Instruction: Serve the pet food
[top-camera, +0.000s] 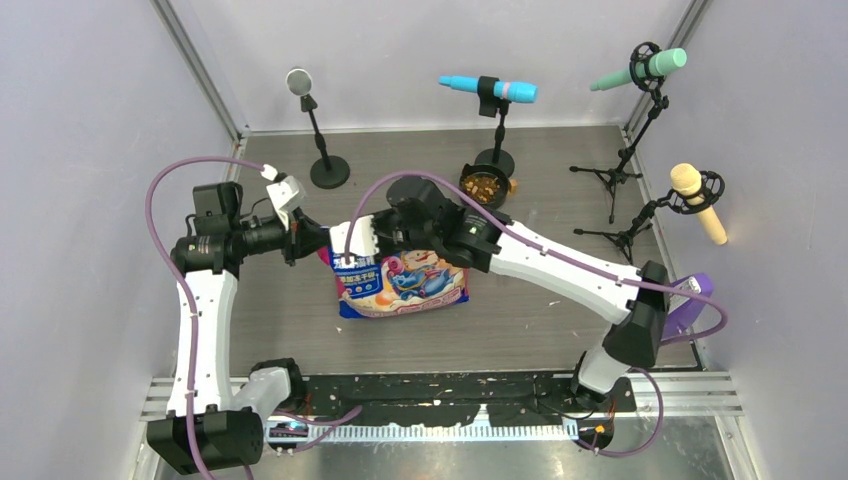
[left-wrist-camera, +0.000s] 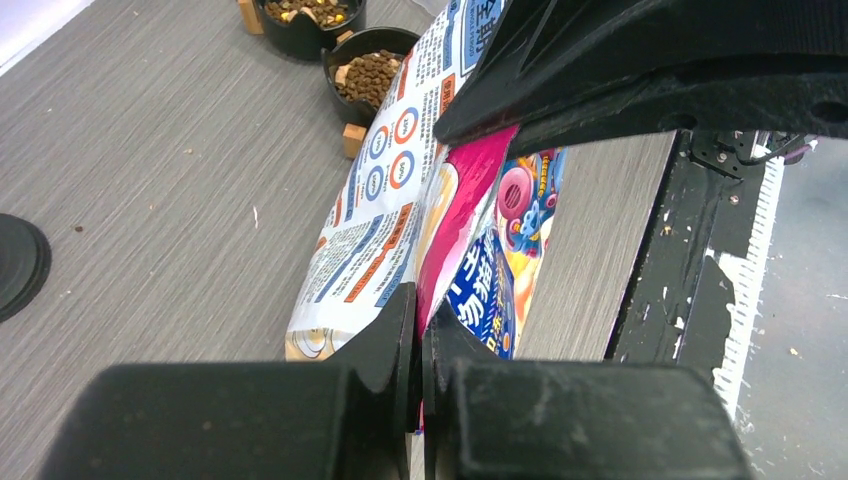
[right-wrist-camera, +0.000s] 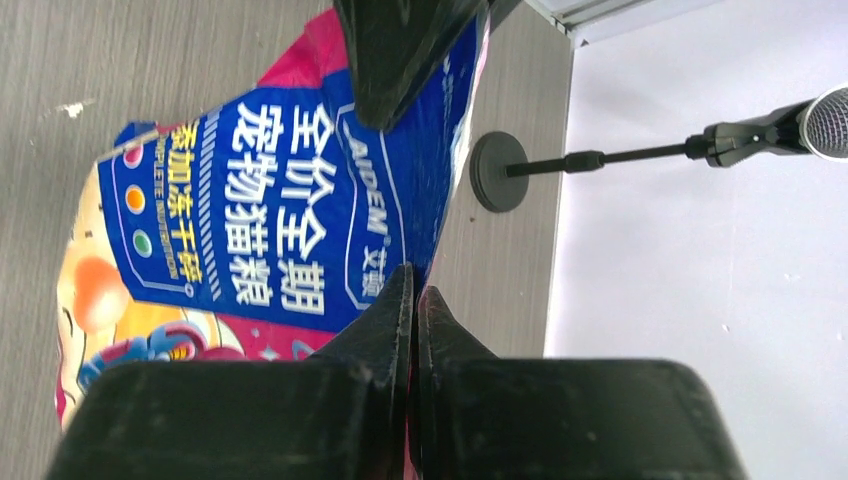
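The pink-and-blue pet food bag (top-camera: 402, 282) stands on the table's middle, its top edge pinched near its left end. My left gripper (top-camera: 318, 243) is shut on the bag's left top corner, as the left wrist view (left-wrist-camera: 420, 325) shows. My right gripper (top-camera: 385, 236) is shut on the top edge beside it, as the right wrist view (right-wrist-camera: 413, 300) shows. The bag fills part of the left wrist view (left-wrist-camera: 400, 200) and part of the right wrist view (right-wrist-camera: 260, 220). Brown kibble (top-camera: 484, 186) lies in a black bowl behind the right arm. The left wrist view shows two black bowls (left-wrist-camera: 375, 75) holding kibble.
Microphones on stands ring the back: a round-based one (top-camera: 329, 172) at back left, a blue one (top-camera: 490, 90), a green one (top-camera: 640, 70), and a yellow one (top-camera: 697, 200) at right. A purple object (top-camera: 693, 300) lies by the right arm's elbow.
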